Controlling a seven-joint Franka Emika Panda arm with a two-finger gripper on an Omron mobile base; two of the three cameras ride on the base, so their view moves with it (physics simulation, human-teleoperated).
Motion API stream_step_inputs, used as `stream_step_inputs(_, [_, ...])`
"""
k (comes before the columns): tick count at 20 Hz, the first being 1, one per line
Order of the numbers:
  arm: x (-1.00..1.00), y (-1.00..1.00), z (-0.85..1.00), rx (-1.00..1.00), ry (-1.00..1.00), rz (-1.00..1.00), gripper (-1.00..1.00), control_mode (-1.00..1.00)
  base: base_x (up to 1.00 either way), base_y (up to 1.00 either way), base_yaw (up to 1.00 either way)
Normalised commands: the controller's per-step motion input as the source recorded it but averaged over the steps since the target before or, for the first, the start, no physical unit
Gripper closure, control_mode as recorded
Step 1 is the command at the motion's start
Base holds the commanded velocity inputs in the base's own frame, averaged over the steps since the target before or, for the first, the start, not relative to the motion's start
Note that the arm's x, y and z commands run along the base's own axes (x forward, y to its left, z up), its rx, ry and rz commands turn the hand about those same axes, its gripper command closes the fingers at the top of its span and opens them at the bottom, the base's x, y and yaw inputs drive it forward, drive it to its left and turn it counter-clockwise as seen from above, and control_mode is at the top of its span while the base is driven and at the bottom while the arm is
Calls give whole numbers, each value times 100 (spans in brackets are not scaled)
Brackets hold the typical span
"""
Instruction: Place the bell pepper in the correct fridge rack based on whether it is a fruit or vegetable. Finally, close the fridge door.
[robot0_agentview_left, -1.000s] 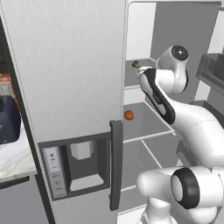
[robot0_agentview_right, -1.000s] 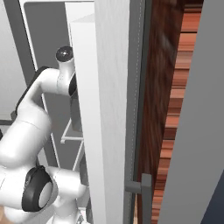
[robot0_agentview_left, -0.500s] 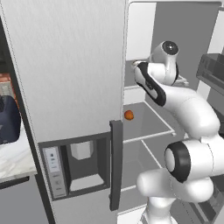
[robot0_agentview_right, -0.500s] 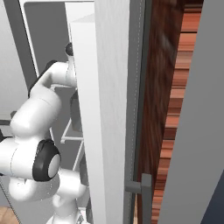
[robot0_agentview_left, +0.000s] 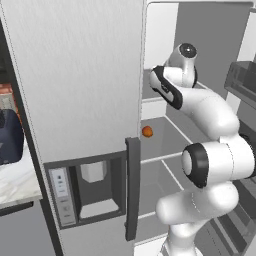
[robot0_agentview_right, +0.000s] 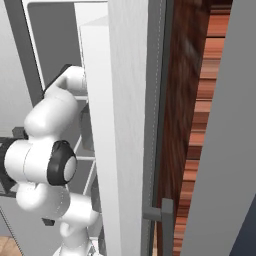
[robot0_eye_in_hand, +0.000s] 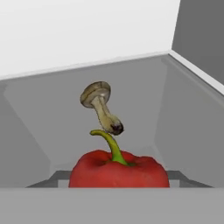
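Inside the open fridge, the top fridge rack (robot0_eye_in_hand: 183, 127) spreads grey, with 1 mushroom (robot0_eye_in_hand: 101, 107) lying on it and the bell pepper (robot0_eye_in_hand: 119, 169) nearest the camera. Fingers show on both sides of the pepper, gripping it. Set the pepper down short of the mushroom.

In the hand view the pepper (robot0_eye_in_hand: 119, 170) is cut off below by a grey band, so its underside cannot be told. The gripper's tips show on either side of the pepper (the robot's own arm covers them in the left base view).
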Motion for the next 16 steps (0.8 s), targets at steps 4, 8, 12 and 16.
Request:
stream_step_inputs(4, [56, -1, -42, 0, 0, 0, 100, -100, 0, 0, 0])
stream_step_inputs(8, [57, 0, -49, 0, 0, 0, -100, -100, 0, 0, 0])
stream_step_inputs(12, [34, 0, -44, 0, 0, 0, -100, -100, 0, 0, 0])
stream_step_inputs(16, [2, 0, -29, 0, 0, 0, -100, -100, 0, 0, 0])
